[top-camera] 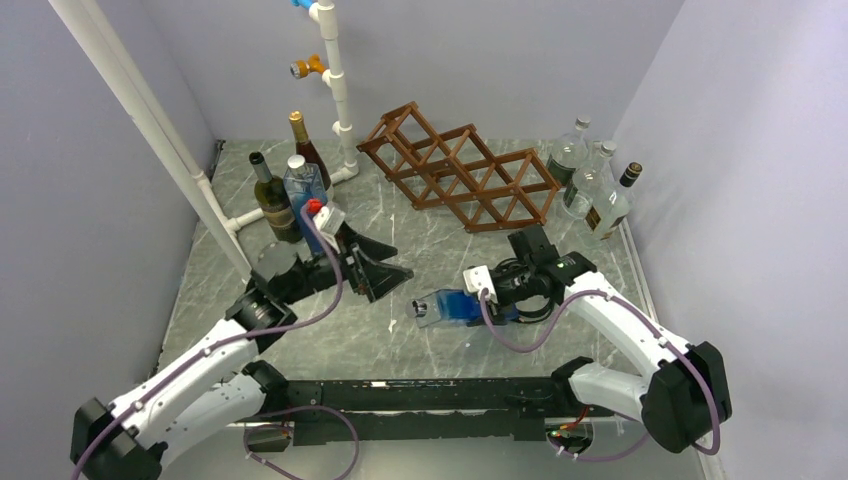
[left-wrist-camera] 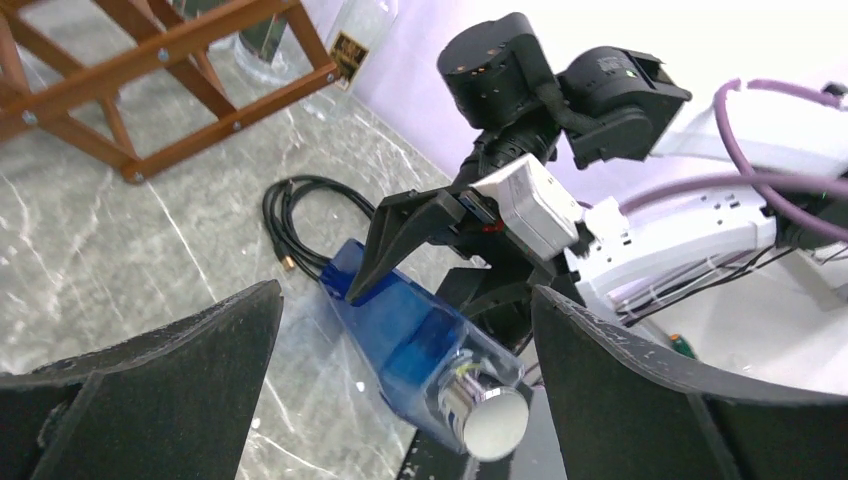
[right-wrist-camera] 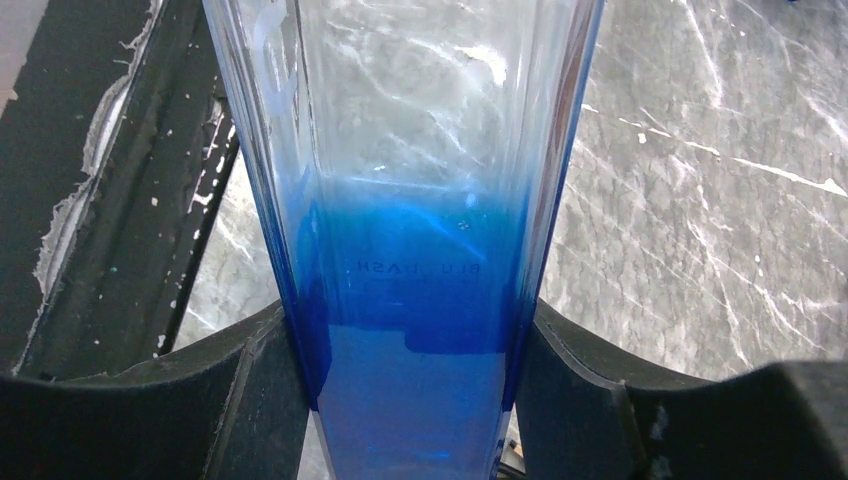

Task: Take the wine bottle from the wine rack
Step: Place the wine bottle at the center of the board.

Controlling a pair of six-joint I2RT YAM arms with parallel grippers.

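The brown wooden wine rack [top-camera: 460, 175] stands at the back centre, and its cells look empty; a corner of it shows in the left wrist view [left-wrist-camera: 180, 80]. A blue-tinted glass bottle [top-camera: 447, 306] with a silver cap [left-wrist-camera: 488, 415] is held tilted above the table, cap end up, well in front of the rack. My right gripper [top-camera: 492, 298] is shut on its body, with a finger pressed on each side [right-wrist-camera: 410, 345]. My left gripper [top-camera: 385, 265] is open and empty just left of the bottle. The cap end lies beyond its spread fingers [left-wrist-camera: 405, 300] without touching them.
Three upright bottles [top-camera: 285, 185] stand at the back left beside a white pipe stand [top-camera: 335, 80]. Clear bottles [top-camera: 595, 180] stand at the back right by the wall. A black cable [left-wrist-camera: 300, 220] lies on the marble table. A black rail [top-camera: 430, 395] runs along the near edge.
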